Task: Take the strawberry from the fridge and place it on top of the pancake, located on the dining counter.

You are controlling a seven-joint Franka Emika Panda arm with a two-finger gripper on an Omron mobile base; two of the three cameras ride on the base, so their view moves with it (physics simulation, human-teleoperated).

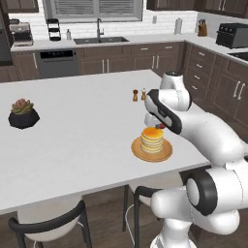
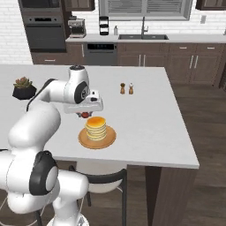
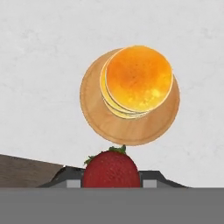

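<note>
Between my two finger tips sits the strawberry [image 3: 112, 168], red with a bit of green leaf on top; my jaws are clamped on it from either side. From the left base camera my gripper [image 1: 161, 127] hangs just above the far edge of the pancake [image 1: 151, 139], with a speck of red showing under the hand. From the right base camera the gripper [image 2: 84, 114] is beside and slightly above the stack, toward the back left of it, and the fruit is a small red spot there.

Below my hand, the pancake is a short golden stack, its top face orange and bare, resting on a round orange-brown plate [image 3: 98, 120]. Seen along my fingers, the strawberry is off the plate's rim rather than over the middle of the stack, and it is not touching the pancake.

Plate and stack stand on the dining counter [image 1: 72, 145], near its front right part, with a dark chair [image 1: 48, 225] tucked under the near edge.

Farther on, two small shakers [image 2: 126, 88] stand together on the counter behind the plate, well apart from it. A potted succulent [image 1: 23, 114] in a dark pot sits far over to the left. Beyond the counter are brown cabinets, a sink [image 2: 143, 37] under the window, and a dishwasher [image 1: 58, 63].
</note>
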